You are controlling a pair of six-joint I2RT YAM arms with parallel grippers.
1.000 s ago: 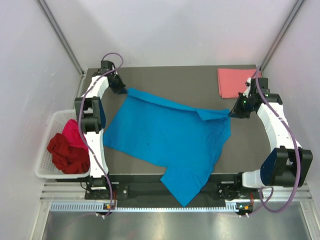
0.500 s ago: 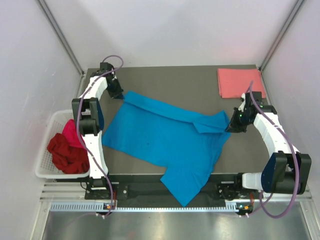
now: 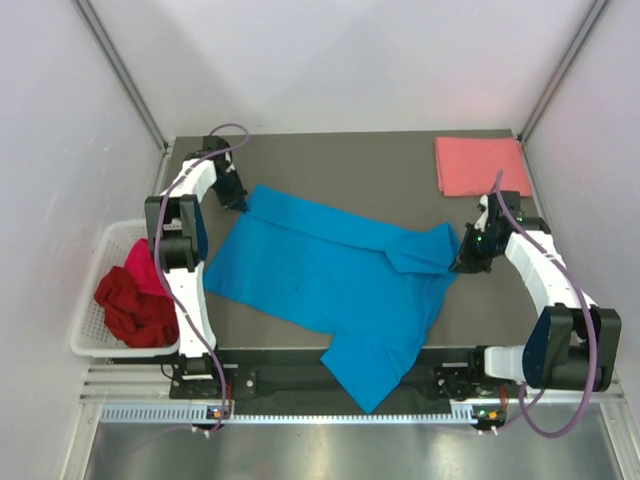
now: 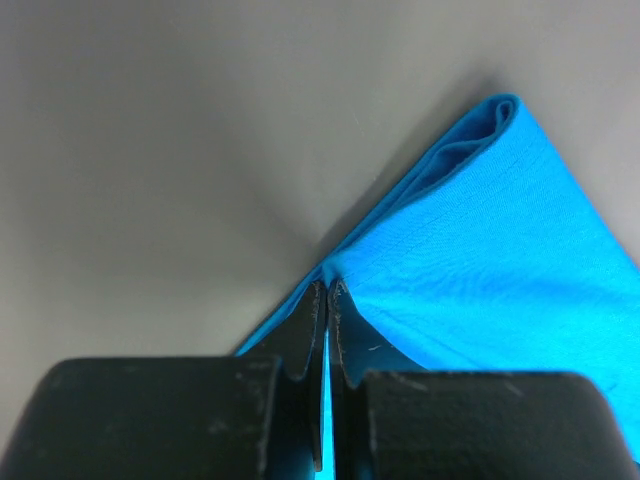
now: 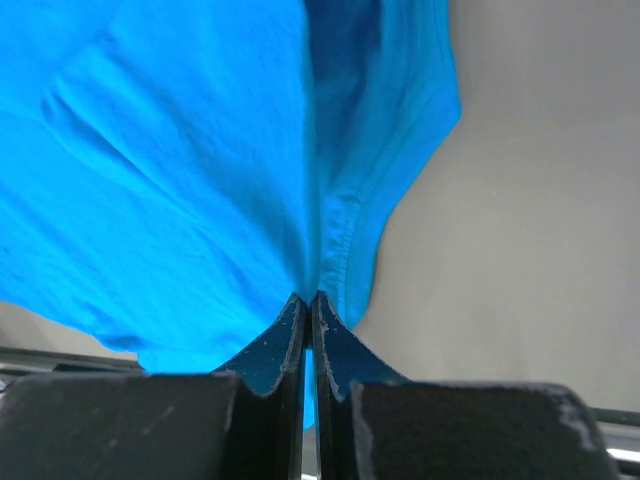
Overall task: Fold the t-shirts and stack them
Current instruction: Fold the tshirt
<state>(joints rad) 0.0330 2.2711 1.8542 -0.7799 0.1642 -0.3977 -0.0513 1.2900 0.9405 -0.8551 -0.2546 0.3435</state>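
A bright blue t-shirt (image 3: 330,275) lies spread across the dark table, its far edge folded over and one sleeve hanging past the near edge. My left gripper (image 3: 240,197) is shut on its far-left corner (image 4: 400,270). My right gripper (image 3: 463,262) is shut on its right edge (image 5: 345,240), where a flap is folded back. A salmon pink t-shirt (image 3: 480,165) lies folded at the table's far right corner. A dark red t-shirt (image 3: 130,308) and a magenta t-shirt (image 3: 145,265) sit crumpled in the basket.
A white lattice basket (image 3: 100,260) stands off the table's left edge. Grey walls close in the table (image 3: 370,175) on three sides. The arm bases and a rail run along the near edge.
Both grippers have moved toward the near side with the blue shirt's far edge. The folded strip along that edge has widened.
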